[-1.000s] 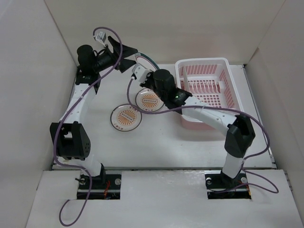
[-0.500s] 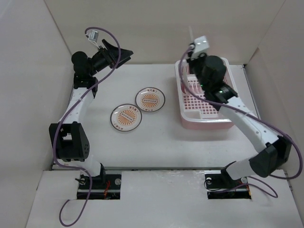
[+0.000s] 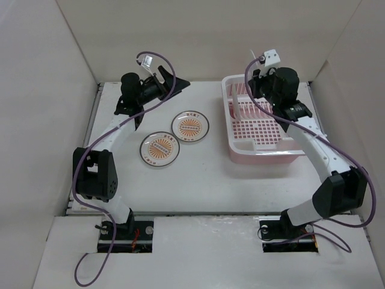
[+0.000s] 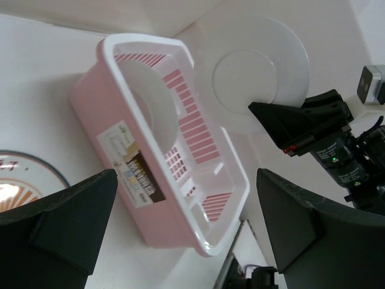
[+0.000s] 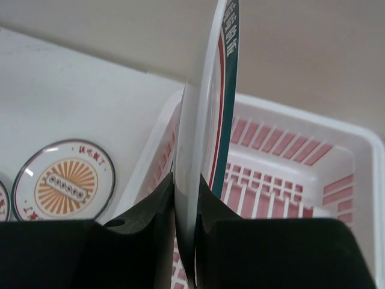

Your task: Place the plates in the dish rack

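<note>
At 11 o'clock my left gripper (image 3: 174, 82) hangs spread. 2 sunburst plates (image 3: 160, 148) (image 3: 190, 125) lie flat mid-table, open surface around them. At 2 o'clock the dish rack (image 3: 228, 115) holds 1 white plate (image 4: 149, 105) on edge. Over its 11 o'clock corner my right gripper (image 5: 186, 205) pinches the green-rimmed plate (image 5: 209, 114) upright.

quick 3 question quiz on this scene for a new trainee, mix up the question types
1. True or false: the left claw is shut on a plate.
2. How many sunburst plates lie on the table?
3. The right claw holds the green-red rimmed plate: A) flat on the table, B) on edge above the dish rack, C) underneath the rack.
Key: 1 false; 2 two; 3 B.
</note>
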Controlling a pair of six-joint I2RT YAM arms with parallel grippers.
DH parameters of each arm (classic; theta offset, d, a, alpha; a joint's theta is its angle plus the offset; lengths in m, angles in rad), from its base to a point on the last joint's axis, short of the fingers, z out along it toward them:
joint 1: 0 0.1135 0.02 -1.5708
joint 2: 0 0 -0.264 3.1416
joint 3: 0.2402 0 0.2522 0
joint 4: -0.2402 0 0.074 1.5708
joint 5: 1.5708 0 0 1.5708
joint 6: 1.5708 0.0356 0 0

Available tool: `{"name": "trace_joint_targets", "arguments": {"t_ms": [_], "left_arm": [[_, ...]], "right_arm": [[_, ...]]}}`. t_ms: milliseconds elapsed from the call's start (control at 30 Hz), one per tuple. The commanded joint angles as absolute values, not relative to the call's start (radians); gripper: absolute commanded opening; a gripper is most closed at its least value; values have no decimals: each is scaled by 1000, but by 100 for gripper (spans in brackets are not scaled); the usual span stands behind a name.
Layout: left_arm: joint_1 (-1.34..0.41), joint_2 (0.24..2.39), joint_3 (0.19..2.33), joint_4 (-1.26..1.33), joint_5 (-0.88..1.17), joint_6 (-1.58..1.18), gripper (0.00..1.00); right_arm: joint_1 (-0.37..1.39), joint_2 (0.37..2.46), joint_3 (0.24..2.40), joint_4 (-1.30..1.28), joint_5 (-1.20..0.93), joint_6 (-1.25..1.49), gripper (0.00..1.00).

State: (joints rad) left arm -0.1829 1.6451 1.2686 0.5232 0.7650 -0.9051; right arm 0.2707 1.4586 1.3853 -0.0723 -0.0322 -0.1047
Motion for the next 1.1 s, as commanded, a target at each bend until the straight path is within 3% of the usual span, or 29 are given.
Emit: {"name": "trace_joint_targets", "arguments": {"t_ms": [0,567,1067], "left_arm": [[-202,1597,1290,393,658,-737,100],[-212,1606,1299,344,627,-724,100],[-212,1624,1299,353,637,-742,100]], "right_arm": [[252,1476,1365,-38,-115,-45,0],[256,1522,1283,-29,54,18,0],[265,1572,1261,0,41,46,0]]}}
